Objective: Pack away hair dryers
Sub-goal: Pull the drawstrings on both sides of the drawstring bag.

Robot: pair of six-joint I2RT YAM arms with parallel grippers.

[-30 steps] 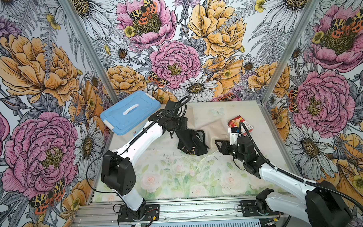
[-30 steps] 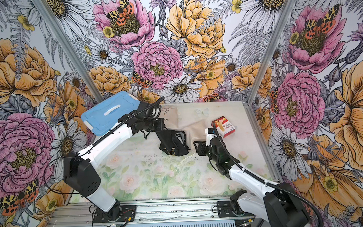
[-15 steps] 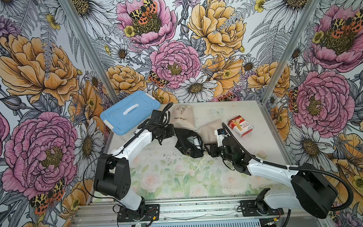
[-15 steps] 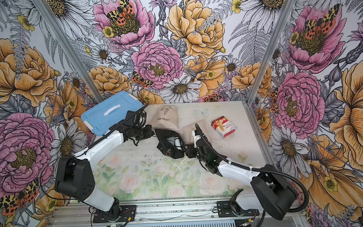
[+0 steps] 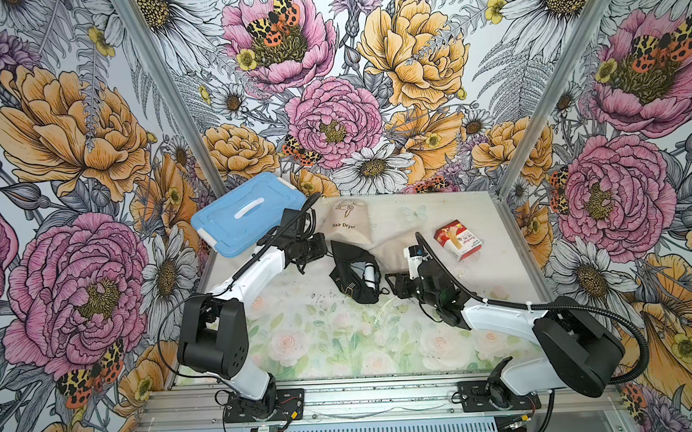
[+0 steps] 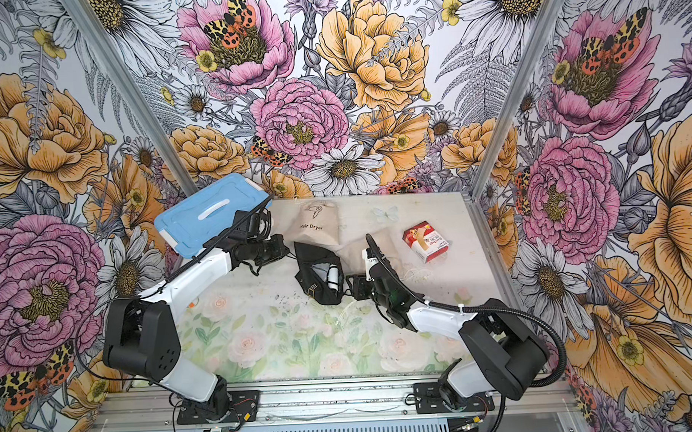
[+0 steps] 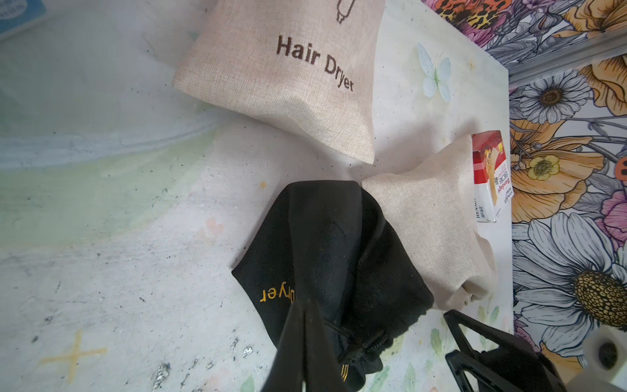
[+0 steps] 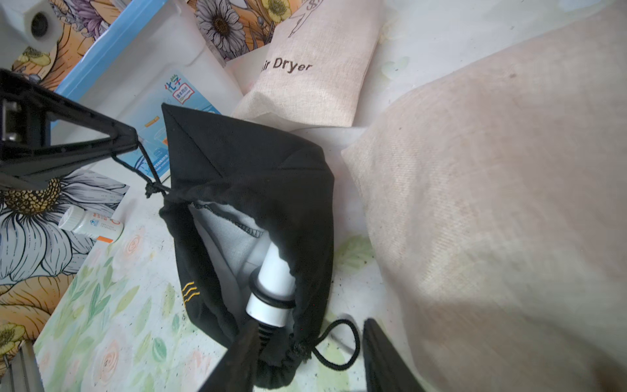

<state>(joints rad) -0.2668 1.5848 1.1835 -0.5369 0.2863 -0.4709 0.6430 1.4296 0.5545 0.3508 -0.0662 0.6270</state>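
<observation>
**White dryer bagged in black pouch; mouth not yet drawn shut**

Location: one white hair dryer (image 8: 271, 292) lies inside the black pouch (image 5: 352, 276) near the middle of the desk (image 5: 301, 345); only its handle end shows at the gaping mouth, which faces the right arm.

Left fingers (image 7: 298, 339): pressed fully together on the pouch's drawstring (image 8: 151, 190), which runs from their tips to the hem; judged purpose, to anchor that side so the mouth can be cinched against it.

Right fingers (image 8: 237, 356): about half spread and holding nothing; they straddle the hem and the loose cord loop (image 8: 357, 341) on the opposite side; one finger sits at the dryer's handle end, contact not determinable; judged to be placed for taking that loop.

Surroundings: a beige pouch printed "Hair Dryer" (image 5: 346, 225) lies toward the far edge; a second beige pouch (image 8: 492, 203) lies just beside the black one; both look plump, contents hidden.

Assessment: this dryer appears housed; closing remains.

Risk: the protruding handle end may foul the hem as it tightens; the pouch may slide rather than close.
</observation>
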